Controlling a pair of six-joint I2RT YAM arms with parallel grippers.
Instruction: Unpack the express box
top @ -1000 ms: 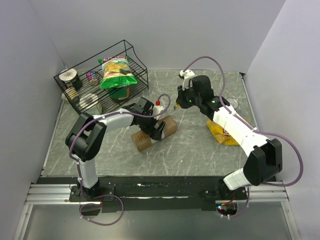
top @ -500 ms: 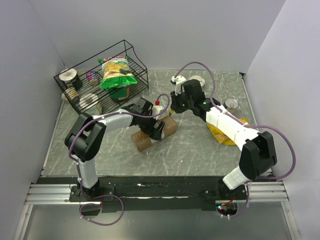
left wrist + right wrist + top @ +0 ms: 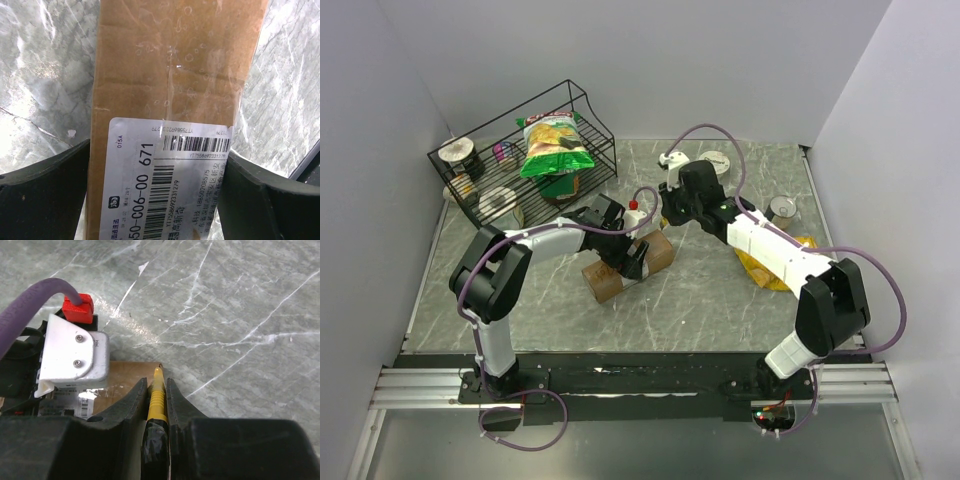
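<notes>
The express box [image 3: 620,272], a long brown carton with a white barcode label [image 3: 170,180], lies on the marble table near the middle. My left gripper [image 3: 628,250] is open around its sides, a finger [image 3: 40,195] on each side in the left wrist view. My right gripper [image 3: 668,212] is shut on a yellow-tipped cutter [image 3: 157,395] with a black handle. Its tip sits right over the far corner of the box [image 3: 125,380], beside the left wrist camera housing [image 3: 72,352].
A black wire rack [image 3: 520,150] at the back left holds a green chip bag [image 3: 553,145], cans and a tape roll. A yellow chip bag [image 3: 770,265] lies under the right arm. Two round tins [image 3: 782,208] sit at the back right.
My right arm has shifted slightly left and brought the cutter a little lower over the box's far end. The left gripper and the box have stayed put.
</notes>
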